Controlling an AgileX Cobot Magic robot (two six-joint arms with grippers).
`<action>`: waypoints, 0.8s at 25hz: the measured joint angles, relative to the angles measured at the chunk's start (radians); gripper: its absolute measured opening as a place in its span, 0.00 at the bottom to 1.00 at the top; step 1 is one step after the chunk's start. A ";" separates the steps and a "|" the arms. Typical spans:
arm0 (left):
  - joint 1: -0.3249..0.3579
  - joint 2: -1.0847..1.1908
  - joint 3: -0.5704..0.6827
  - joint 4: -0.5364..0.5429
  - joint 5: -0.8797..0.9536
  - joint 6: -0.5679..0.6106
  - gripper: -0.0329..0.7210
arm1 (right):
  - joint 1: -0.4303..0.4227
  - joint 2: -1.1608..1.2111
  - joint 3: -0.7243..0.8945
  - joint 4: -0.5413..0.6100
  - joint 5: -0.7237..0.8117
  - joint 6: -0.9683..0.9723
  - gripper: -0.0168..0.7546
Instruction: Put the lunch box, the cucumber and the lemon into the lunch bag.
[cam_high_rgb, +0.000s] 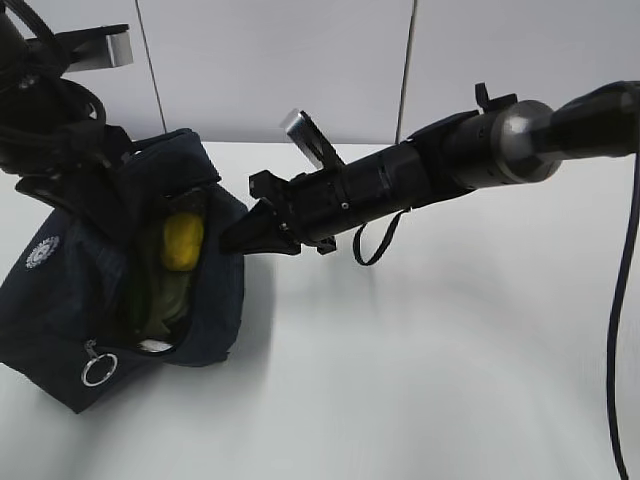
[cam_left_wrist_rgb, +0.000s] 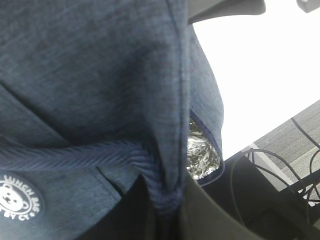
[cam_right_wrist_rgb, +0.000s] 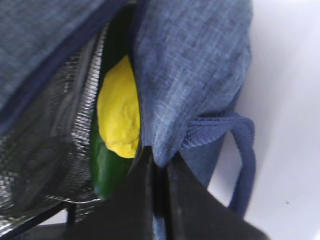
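Two grippers pinch the lunch bag (cam_high_rgb: 70, 290) from opposite sides, keeping its mouth spread open toward the exterior camera. The bag sits at the table's (cam_high_rgb: 430, 370) left side, with bare white surface stretching right and forward of it. The right gripper (cam_high_rgb: 240, 238) has its jaws closed on the bag's right rim; in the right wrist view the fingers (cam_right_wrist_rgb: 145, 200) clamp the navy fabric edge just beside a looped handle (cam_right_wrist_rgb: 240, 150). The left gripper (cam_left_wrist_rgb: 160, 200) is closed on fabric next to the woven strap (cam_left_wrist_rgb: 75, 152). Inside the opening, the lemon (cam_high_rgb: 183, 241) rests against the cucumber (cam_right_wrist_rgb: 105, 170), both beside the silver lining (cam_right_wrist_rgb: 55, 130). Something pale green lies below the lemon; I cannot confirm it is the lunch box.
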 joint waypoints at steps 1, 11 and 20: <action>0.000 0.000 0.000 0.000 0.000 0.000 0.04 | -0.002 0.000 -0.011 -0.011 0.012 0.017 0.03; 0.000 0.000 0.000 -0.082 -0.023 0.000 0.04 | -0.091 -0.122 -0.041 -0.238 0.060 0.195 0.03; -0.018 0.000 0.000 -0.253 -0.070 0.028 0.04 | -0.143 -0.214 -0.090 -0.377 0.155 0.317 0.03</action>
